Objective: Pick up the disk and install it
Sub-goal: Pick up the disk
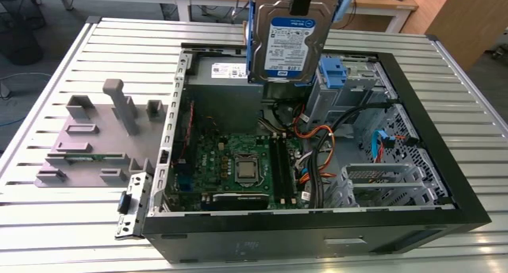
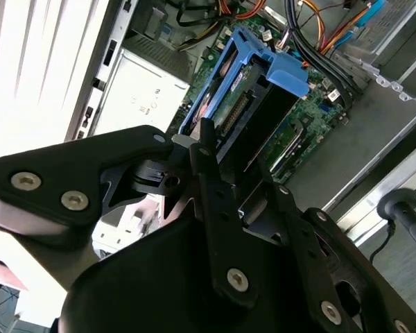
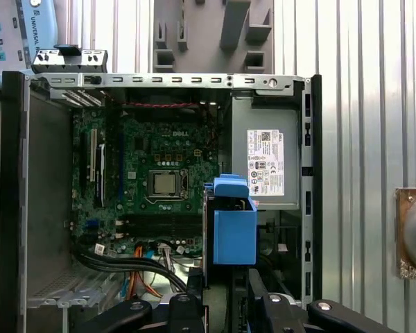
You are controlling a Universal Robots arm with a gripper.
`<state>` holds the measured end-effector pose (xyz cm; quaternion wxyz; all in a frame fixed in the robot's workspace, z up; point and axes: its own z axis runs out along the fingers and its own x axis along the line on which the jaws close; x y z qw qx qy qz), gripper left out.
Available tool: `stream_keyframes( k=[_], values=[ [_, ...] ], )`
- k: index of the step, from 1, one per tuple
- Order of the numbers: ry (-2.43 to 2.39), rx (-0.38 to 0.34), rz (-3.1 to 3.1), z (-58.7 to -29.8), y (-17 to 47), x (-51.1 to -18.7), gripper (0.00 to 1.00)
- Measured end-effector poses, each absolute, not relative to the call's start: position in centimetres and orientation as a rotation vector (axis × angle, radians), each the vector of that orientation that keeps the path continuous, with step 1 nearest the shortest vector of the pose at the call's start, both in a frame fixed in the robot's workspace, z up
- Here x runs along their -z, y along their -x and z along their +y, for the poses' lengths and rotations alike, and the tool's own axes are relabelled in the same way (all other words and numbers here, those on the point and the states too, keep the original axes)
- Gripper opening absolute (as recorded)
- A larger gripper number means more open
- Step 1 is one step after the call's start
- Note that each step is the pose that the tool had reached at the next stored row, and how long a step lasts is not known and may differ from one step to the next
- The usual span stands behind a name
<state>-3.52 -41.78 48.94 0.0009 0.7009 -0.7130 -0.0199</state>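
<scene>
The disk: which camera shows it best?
The exterior view: the disk hangs above the computer case, label facing the camera. The second wrist view sees it end-on; the first wrist view sees its blue carrier end.

The disk (image 1: 278, 12) carries a white-and-blue label (image 1: 289, 47) on its face, the print too small to read. A white sticker (image 3: 265, 163) of fine print and symbols stands on the grey power-supply box (image 3: 263, 119), and short white lettering marks the motherboard (image 3: 145, 159).
</scene>
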Motion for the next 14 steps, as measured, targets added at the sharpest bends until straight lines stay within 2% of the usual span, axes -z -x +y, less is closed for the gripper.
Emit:
stream_keyframes(
  k=[14],
  values=[
    [-2.201,0.062,-2.239,-43.6,3.5,-48.9,0.35]
  ],
)
